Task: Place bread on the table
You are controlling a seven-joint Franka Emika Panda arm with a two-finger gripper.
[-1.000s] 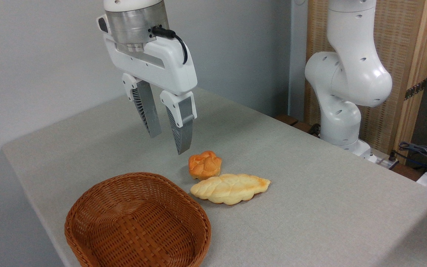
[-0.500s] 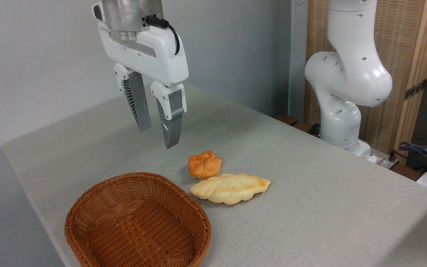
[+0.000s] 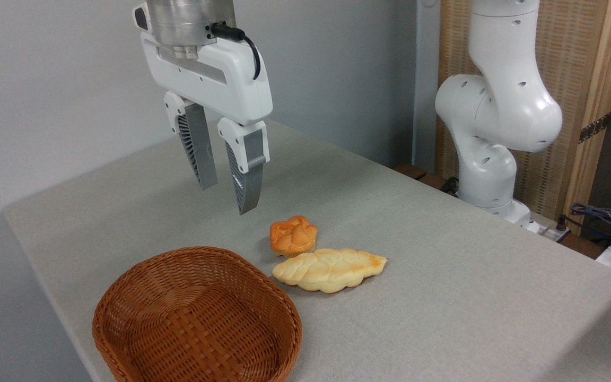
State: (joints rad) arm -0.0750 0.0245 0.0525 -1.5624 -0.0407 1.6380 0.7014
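Hovering tool [image 3: 226, 194], seemingly empty, above bread [image 3: 329, 270] on table [image 3: 443, 265].

The large grey cloth-covered tabletop [image 3: 443, 276] looks matt and finely woven. The brown woven wicker basket [image 3: 197, 317] is ribbed with a slight sheen. The long pale yellow braided loaf [image 3: 329, 270] has a smooth, soft-looking crust. The gripper [image 3: 227, 193] has a glossy white plastic body, a brushed metal collar and ridged grey fingers [image 3: 246, 179]

Brown wicker basket [image 3: 198, 317] front left; small orange knotted bun [image 3: 293, 235] just behind; cables [image 3: 602, 216] far right
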